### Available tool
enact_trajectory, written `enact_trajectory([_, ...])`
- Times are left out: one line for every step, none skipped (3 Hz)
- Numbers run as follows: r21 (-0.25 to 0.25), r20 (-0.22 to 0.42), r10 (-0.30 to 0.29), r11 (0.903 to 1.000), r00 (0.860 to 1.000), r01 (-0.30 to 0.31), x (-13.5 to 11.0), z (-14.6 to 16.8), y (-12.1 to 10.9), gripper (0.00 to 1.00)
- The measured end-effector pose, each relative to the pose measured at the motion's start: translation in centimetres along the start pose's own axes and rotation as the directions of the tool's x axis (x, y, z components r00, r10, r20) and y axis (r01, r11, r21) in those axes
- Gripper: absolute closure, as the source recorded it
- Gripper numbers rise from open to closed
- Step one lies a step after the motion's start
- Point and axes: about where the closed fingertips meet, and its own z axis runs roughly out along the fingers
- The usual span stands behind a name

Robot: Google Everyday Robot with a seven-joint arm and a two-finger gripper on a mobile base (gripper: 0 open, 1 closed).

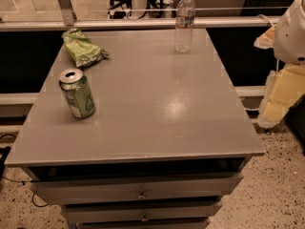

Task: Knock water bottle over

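Note:
The water bottle (pixel 184 22) is clear ribbed plastic with a white cap and a pale label band. It stands upright at the far right of the grey cabinet top (pixel 157 109). My gripper (pixel 279 98) is a pale yellowish part under the white arm housing (pixel 291 30) at the right edge of the view. It is beyond the cabinet's right side, nearer to me than the bottle and well apart from it. It holds nothing that I can see.
A green-and-silver drink can (pixel 77 93) stands open-topped at the left. A crumpled green snack bag (pixel 83 48) lies at the far left. Drawers (pixel 138 190) run along the cabinet front. A rail (pixel 143 24) runs behind the far edge.

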Motion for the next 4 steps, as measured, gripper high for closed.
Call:
enact_trajectory([0.000,0.000,0.000,1.0000,1.000,0.000,0.0,0.0,0.0,0.00])
enact_trajectory([0.013,0.016,0.006,0.9999,1.000,-0.007,0.0,0.7,-0.8,0.00])
enact_trajectory([0.077,0.094,0.055,0.9951,0.994,-0.062,-0.1,4.8,-6.2,0.00])
enact_trajectory([0.132,0.207,0.103,0.9825,0.973,-0.132,-0.6,8.2,-12.5,0.00])
